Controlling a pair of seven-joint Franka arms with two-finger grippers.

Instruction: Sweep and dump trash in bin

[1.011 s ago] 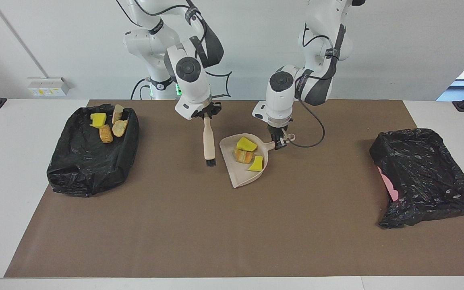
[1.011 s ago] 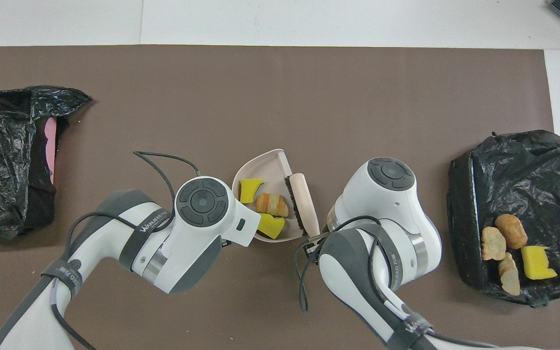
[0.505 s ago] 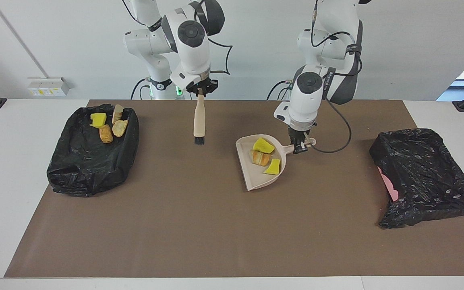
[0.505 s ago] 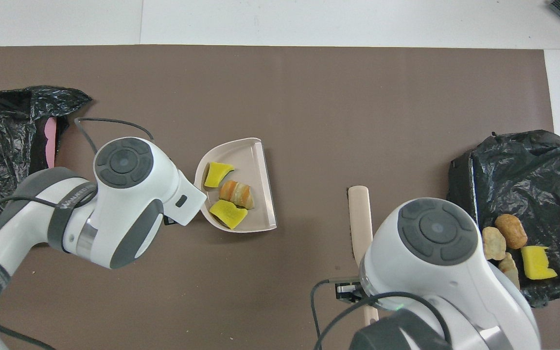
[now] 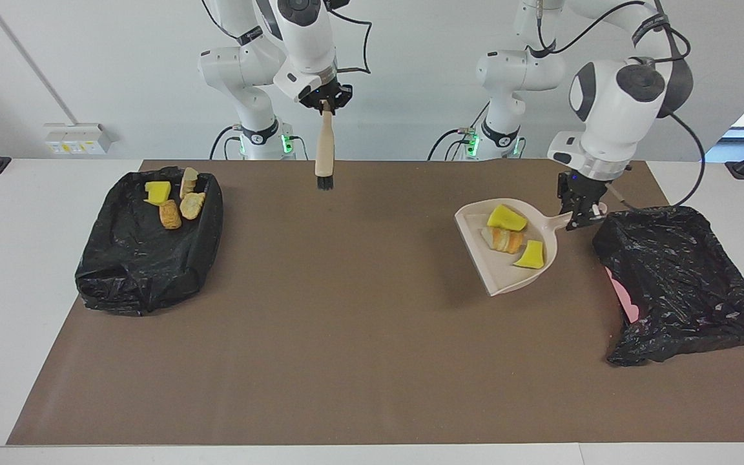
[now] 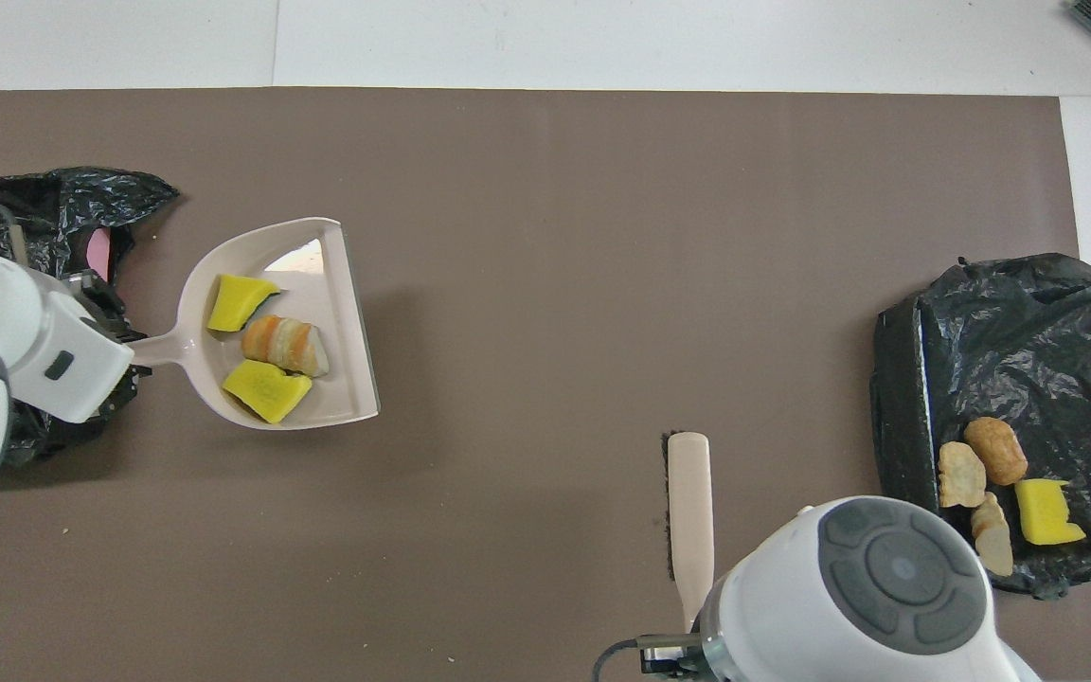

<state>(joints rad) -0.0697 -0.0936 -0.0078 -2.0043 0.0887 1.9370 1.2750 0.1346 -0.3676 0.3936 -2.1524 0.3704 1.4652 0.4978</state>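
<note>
The right gripper [image 5: 325,105] clenches the brush [image 5: 324,150], raised over the mat's edge nearest the robots. The left gripper [image 5: 580,213] grasps the dustpan [image 5: 507,274] handle beside the bin [image 5: 682,284], the trash [image 5: 513,237] inside. A steep tilt before the pan clears the rim could spill pieces onto the mat.

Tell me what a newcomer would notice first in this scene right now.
The loaded dustpan, held up by the left hand beside the black-lined bin at the left arm's end, carries two yellow sponge chunks and a striped roll. The right hand holds the brush hanging high, bristles down. The other black-lined bin, at the right arm's end, already holds several pieces.
</note>
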